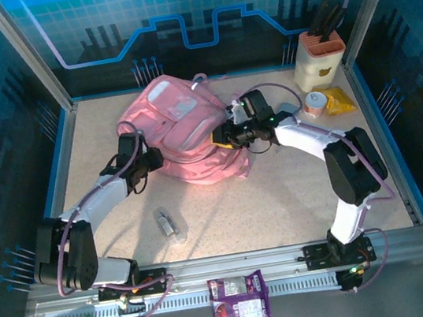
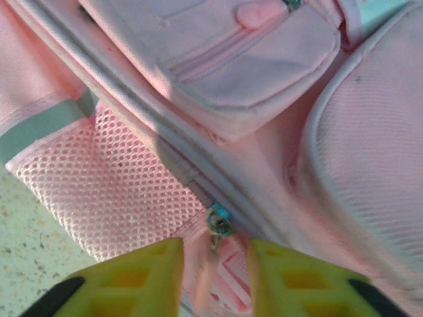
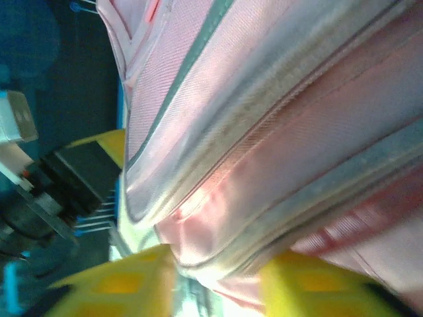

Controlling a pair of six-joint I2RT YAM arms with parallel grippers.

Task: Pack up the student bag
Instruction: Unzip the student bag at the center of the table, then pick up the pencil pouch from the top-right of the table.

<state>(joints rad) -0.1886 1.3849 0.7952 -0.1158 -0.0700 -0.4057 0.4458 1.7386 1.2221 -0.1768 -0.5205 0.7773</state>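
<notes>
The student bag [image 1: 183,127] lies at the back-middle of the bench [image 1: 281,196]. Both arms stretch low towards it, one from each side. The left end effector [image 2: 215,247] is spread, with a zipper pull [image 2: 218,223] at its gap. The right end effector [image 3: 218,257] is spread around a bag seam.

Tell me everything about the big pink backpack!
The student bag is a soft pink fabric backpack, lying slumped at the back of the speckled table. It has paler front pockets, grey-trimmed zipper seams, a mesh side pocket and a blue-topped zipper pull. The left end effector has its fingers either side of that pull; the right end effector has a fold of fabric between its fingers.
</notes>
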